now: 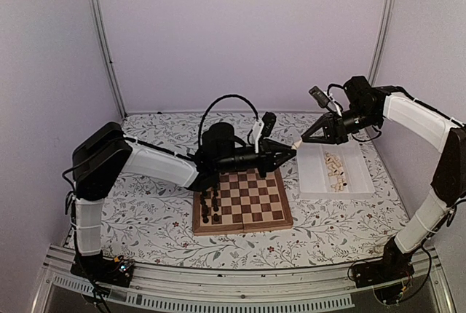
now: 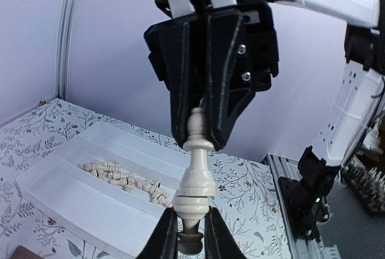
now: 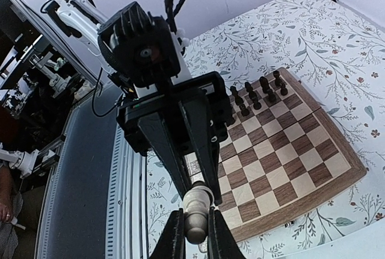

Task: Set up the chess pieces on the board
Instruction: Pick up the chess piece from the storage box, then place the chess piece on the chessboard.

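Two pale cream chess pieces (image 1: 297,143), base to base, hang in the air between the board (image 1: 241,227) and the white tray. Each gripper is on one of them. My left gripper (image 1: 290,152) is shut on the head end of one, seen in the left wrist view (image 2: 191,215) with the piece (image 2: 197,174) standing up from the jaws. My right gripper (image 1: 303,140) is shut on the head end of the other, seen in the right wrist view (image 3: 196,215) with the piece (image 3: 197,206) between the jaws. More cream pieces (image 1: 335,170) lie in the tray. The right side of the board (image 3: 289,150) is bare.
The white ridged tray (image 1: 312,176) sits right of the board, also in the left wrist view (image 2: 66,202). Dark pieces (image 1: 210,204) stand in rows along the board's left side, also in the right wrist view (image 3: 255,95). Flowered cloth covers the table.
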Controlling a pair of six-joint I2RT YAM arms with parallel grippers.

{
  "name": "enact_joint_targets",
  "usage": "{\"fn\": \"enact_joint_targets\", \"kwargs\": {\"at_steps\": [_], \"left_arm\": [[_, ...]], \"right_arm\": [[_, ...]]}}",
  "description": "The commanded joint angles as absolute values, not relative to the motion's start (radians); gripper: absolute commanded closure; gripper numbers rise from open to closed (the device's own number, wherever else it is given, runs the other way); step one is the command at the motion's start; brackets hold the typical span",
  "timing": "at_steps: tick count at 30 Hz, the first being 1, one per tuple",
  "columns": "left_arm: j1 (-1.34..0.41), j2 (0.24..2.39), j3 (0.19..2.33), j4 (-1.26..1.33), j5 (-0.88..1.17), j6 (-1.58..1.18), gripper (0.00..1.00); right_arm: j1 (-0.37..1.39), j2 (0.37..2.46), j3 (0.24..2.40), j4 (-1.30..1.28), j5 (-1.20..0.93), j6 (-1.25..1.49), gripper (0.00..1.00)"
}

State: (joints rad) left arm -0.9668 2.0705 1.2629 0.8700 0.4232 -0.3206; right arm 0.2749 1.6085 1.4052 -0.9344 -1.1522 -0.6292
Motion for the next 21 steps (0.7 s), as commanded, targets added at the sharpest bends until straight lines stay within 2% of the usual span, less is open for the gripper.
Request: {"fn": "enact_joint_targets", "kwargs": {"at_steps": [1, 3, 8, 14, 21], "left_arm": [[-0.973, 2.065, 1.273, 0.827, 0.434, -0.32, 0.94], [-0.965, 2.031, 1.261, 0.77, 0.422, -0.322, 1.0], [-0.898, 1.889, 1.262, 0.367, 0.295, -0.371, 1.0], [-0.76, 1.686, 1.143, 0.2, 0.213, -0.324, 1.0], [-0.621, 1.615, 1.114, 0.148, 0.193, -0.307, 1.0]], "right_arm": [[0.283, 1.59, 1.41, -0.908, -1.119, -0.636, 0.94], [0.284, 1.594, 1.423, -0.873, -1.061, -0.611, 0.95], [0.299, 1.594, 1.42, -0.734, -0.788, -0.51, 0.95], [0.377, 1.657, 1.416, -0.68, -0.627, -0.532, 0.96], [0.523, 1.802, 1.414, -0.66, -0.421, -0.596, 0.96]]}}
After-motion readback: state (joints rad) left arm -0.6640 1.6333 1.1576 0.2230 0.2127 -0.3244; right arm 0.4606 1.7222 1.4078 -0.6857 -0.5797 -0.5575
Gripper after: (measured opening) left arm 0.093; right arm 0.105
